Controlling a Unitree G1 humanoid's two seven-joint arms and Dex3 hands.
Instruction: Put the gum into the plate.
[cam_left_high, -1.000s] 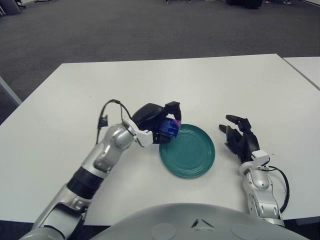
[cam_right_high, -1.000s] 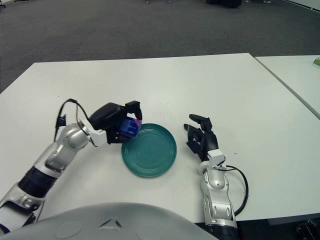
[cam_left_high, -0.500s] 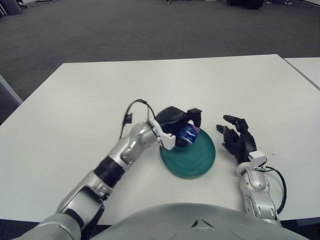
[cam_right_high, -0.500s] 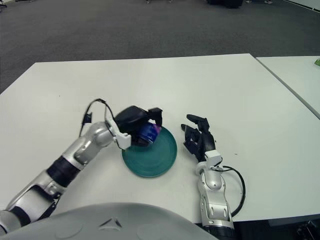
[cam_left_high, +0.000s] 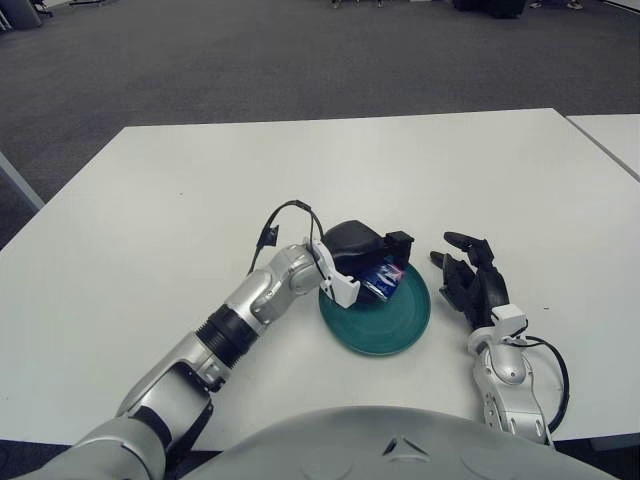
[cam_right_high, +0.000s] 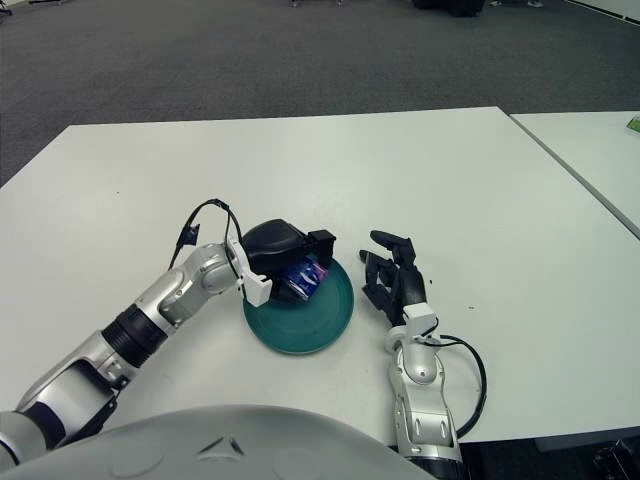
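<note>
1. Two hands are showing above the white table (cam_left_high: 150, 200): the left hand (cam_left_high: 355, 250) is reaching in from the left over the teal plate (cam_left_high: 385, 325), and the right hand (cam_left_high: 470, 285) is sitting just to the right of the plate
2. Fingers (cam_left_high: 398, 243) of the left hand are curling around the gum (cam_left_high: 380, 278), a blue container with a pink-purple patch, gripping it from above and from the side
3. Gum and hand are hanging over the far part of the plate, with the container's lower end lying close to the plate's surface; whether it is touching the plate is not possible to tell
4. Most of the container is being hidden by the black palm, so only its right-hand end is peeking out; its long axis seems to be running from the upper left, under the palm, down toward the plate's middle on the right, tilted rather than upright
5. Left forearm (cam_left_high: 260, 300), silver with a black cable looping above the wrist, is stretching diagonally from the lower left toward the plate
6. Right hand is resting idle, its black fingers relaxed and slightly spread, holding nothing, clear of the plate's rim
7. Grey carpet (cam_left_high: 300, 60) is filling the floor beyond the table
</note>
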